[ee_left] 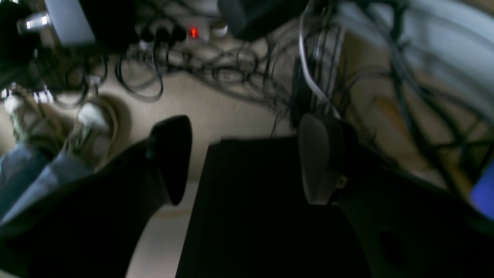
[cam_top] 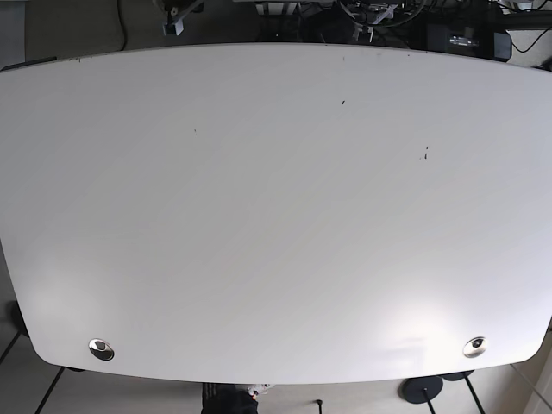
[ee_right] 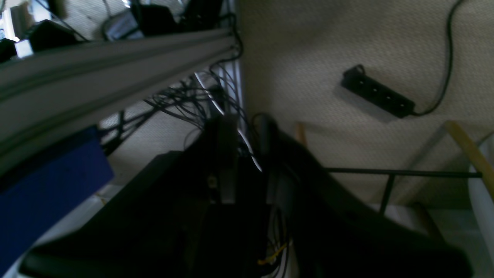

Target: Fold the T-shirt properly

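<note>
Hanging off the table, the left gripper point(ee_left: 247, 158) has its fingers point(ee_left: 171, 154) apart over cables point(ee_left: 216, 65) on the floor; the right gripper point(ee_right: 243, 154) shows narrowly parted fingers. Only the base view shows the white table point(cam_top: 276, 216); no T-shirt appears.

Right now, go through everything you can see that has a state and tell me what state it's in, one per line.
Left pincer: open, holding nothing, hanging over the floor.
Right pincer: nearly shut.
White table: no T-shirt visible on it, neither arm over it.
Power strip light: glowing red.
Black power strip: on the carpet, sockets unused.
</note>
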### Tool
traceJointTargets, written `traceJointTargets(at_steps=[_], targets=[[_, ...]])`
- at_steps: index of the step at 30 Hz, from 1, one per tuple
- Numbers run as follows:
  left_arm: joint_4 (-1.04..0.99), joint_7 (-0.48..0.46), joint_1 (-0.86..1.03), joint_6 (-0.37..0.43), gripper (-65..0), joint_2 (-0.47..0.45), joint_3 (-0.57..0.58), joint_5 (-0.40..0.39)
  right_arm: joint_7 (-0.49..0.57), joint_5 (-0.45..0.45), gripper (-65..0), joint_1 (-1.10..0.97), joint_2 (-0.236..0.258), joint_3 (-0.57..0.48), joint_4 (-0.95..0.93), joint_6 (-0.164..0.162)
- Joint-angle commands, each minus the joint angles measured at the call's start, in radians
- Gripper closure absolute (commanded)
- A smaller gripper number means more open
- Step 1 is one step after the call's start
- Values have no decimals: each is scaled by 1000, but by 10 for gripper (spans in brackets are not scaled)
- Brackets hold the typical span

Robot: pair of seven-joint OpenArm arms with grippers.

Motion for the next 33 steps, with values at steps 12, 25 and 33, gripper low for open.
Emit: traceJointTargets(at_steps=[12,25,33], targets=[[88,-142,98,1,-399,6,1,0,112,-1,-95,-47,12,1,-25,7],[661,-147,482,1,-399,7,-2,-3,106,0,-95,-389,15,3,371,11],[1141,-147,825,1,-399,-14,-29,-5,106,9,-95,-734,49,11,817,8]])
